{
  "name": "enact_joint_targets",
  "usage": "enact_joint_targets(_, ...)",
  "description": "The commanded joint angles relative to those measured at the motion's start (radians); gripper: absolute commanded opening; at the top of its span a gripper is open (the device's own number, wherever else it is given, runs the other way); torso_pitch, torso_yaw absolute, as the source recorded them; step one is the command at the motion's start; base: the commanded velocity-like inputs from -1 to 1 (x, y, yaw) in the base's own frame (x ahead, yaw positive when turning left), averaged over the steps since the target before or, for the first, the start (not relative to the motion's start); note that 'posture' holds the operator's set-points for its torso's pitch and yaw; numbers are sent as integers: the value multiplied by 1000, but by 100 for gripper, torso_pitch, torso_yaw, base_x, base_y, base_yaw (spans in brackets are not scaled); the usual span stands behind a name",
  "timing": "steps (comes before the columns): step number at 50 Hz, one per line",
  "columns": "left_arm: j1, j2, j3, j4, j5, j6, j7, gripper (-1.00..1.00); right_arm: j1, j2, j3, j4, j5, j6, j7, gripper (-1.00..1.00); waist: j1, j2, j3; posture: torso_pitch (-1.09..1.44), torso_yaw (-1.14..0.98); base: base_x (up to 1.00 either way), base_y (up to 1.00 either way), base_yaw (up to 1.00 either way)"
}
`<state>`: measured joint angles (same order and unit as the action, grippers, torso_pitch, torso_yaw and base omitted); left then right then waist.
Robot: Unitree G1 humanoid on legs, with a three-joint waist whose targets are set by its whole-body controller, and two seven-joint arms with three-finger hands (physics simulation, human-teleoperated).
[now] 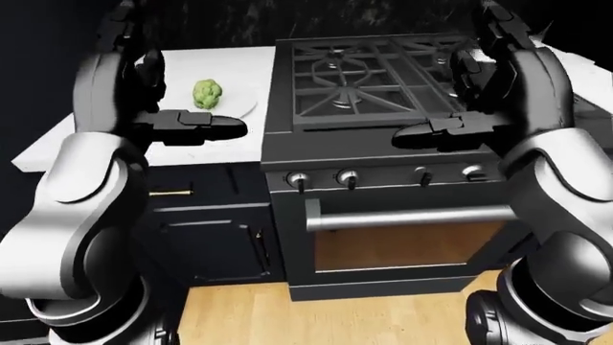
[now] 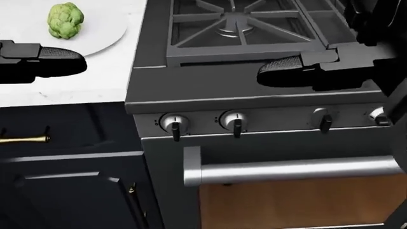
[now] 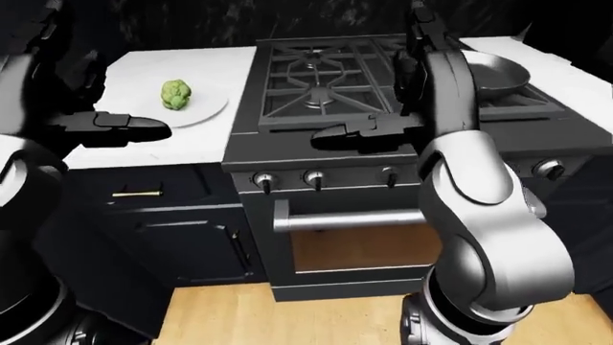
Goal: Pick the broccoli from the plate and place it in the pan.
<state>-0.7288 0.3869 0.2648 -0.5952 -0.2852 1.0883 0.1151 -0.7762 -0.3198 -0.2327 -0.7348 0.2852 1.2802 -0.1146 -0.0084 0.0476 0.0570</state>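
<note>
A green broccoli point(image 2: 65, 20) lies on a white plate point(image 2: 105, 39) on the white counter, left of the stove, at the top left of the head view. My left hand point(image 2: 63, 59) hovers flat and open just below the plate's lower edge, holding nothing. Above the stove's near edge, my right hand point(image 2: 276, 71) is also stretched out open and empty. The pan point(image 3: 500, 74) shows only in the right-eye view, on the stove's right side behind my right arm.
The black stove point(image 1: 364, 79) has grated burners, a row of knobs point(image 2: 236, 120) and a steel oven handle point(image 2: 286, 169). Dark cabinets with a brass drawer pull point(image 2: 22, 140) stand below the white counter point(image 2: 76, 86). Wooden floor point(image 1: 335, 316) lies beneath.
</note>
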Motion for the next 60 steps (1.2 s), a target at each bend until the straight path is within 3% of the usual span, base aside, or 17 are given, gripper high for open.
enact_joint_targets(1,-16,10,12,-3,7,-13,4,100,-23,-4,0,-14,3,-17,3,100,-3,39,-70,0,0,9,11,0)
enact_joint_targets(2,-12,10,10,4,9,-23,2,100,-23,-4,1,-13,2,-18,3,100,13,-12,-33,0,0,11,14,0)
enact_joint_targets(3,-13,10,10,3,9,-22,2,100,-22,-4,3,-13,1,-19,3,100,16,1,-23,0,0,11,15,0)
enact_joint_targets(8,-11,10,11,1,9,-22,1,100,-18,-3,3,-13,0,-22,5,100,17,-40,-28,0,0,11,15,0)
enact_joint_targets(12,-11,10,12,1,8,-21,0,100,-18,-1,4,-16,-1,-19,5,100,7,-128,-34,0,0,12,15,0)
enact_joint_targets(13,-11,10,12,0,8,-21,0,100,-18,-1,4,-18,-1,-17,5,100,6,-93,-34,0,0,12,18,0)
enact_joint_targets(15,-9,10,11,3,9,-26,0,100,-19,0,3,-18,0,-16,6,100,6,-107,-46,0,0,11,17,0)
enact_joint_targets(22,-13,11,15,-6,5,-12,2,100,-19,0,4,-17,-2,-18,7,100,5,-56,-32,0,0,13,24,0)
enact_joint_targets(27,-12,13,15,-2,4,-16,2,100,-19,2,8,-18,-4,-17,7,100,-16,42,-59,0,0,15,29,0)
enact_joint_targets(30,-14,12,13,-2,4,-15,3,100,-21,1,8,-18,-5,-14,8,100,-1,24,-28,0,0,15,28,0)
enact_joint_targets(41,-11,12,11,4,8,-25,-1,100,-19,3,10,-16,-9,-21,12,100,22,-97,-48,0,0,15,25,0)
enact_joint_targets(44,-7,12,13,5,9,-28,-2,100,-16,4,14,-15,-13,-25,12,100,13,-49,-16,0,0,9,1,0)
enact_joint_targets(47,-9,11,12,-1,8,-21,0,100,-20,5,10,-17,-14,-21,13,100,6,-29,-43,0,0,1,0,0)
enact_joint_targets(53,-3,9,10,3,12,-32,-2,100,-19,-7,26,-1,-32,-26,17,100,9,-43,-32,0,0,0,0,0)
enact_joint_targets(56,-4,8,10,3,13,-30,-2,100,-23,7,25,-4,-36,-17,23,100,11,-22,-72,0,0,-64,0,0)
enact_joint_targets(58,-4,7,9,6,15,-33,-2,100,-27,8,18,-9,-36,-21,27,100,17,-12,-24,0,0,-35,0,0)
enact_joint_targets(60,-4,6,8,8,15,-36,-4,100,-24,9,22,-4,-39,-28,27,100,9,-25,-42,0,0,0,0,0)
